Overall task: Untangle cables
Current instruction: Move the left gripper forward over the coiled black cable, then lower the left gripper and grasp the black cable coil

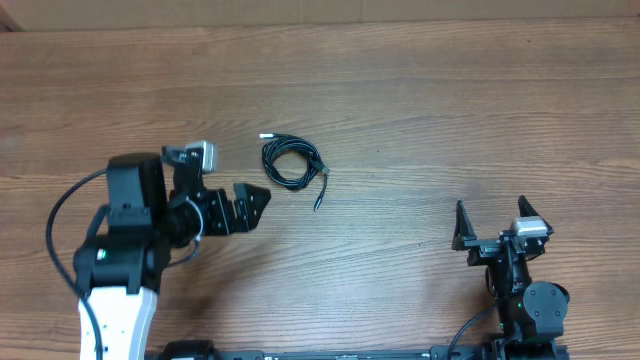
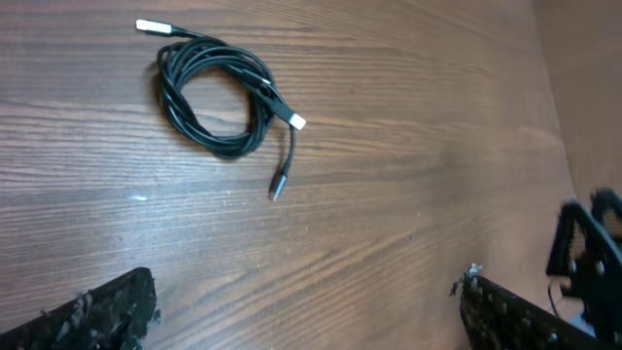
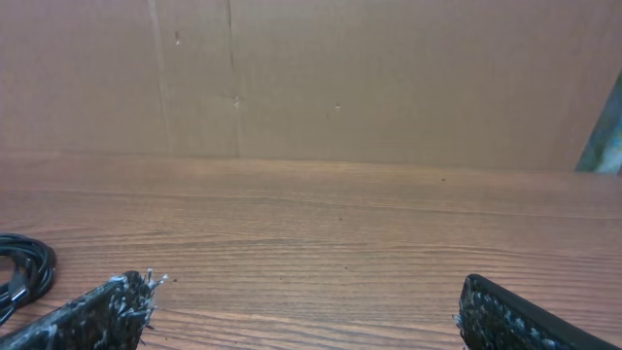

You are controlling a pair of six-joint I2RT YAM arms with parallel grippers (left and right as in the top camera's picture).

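The cables [image 1: 278, 176] lie as one small black coil on the wooden table, left of centre. In the left wrist view the cables [image 2: 173, 97] form a ring, with a silvery plug [image 2: 151, 26] sticking out at the top, a second pale plug [image 2: 296, 122] and a dark plug end [image 2: 275, 190] trailing below. My left gripper [image 1: 258, 203] is open just below and left of the coil, apart from it; nothing is between its fingers [image 2: 309, 292]. My right gripper [image 1: 492, 215] stands open far to the right, empty [image 3: 306, 292]. An edge of the cables [image 3: 24, 267] shows at the left of its view.
A brown cardboard wall [image 3: 340, 78] stands along the table's far edge [image 1: 320, 22]. The right arm's gripper [image 2: 583, 253] shows at the right edge of the left wrist view.
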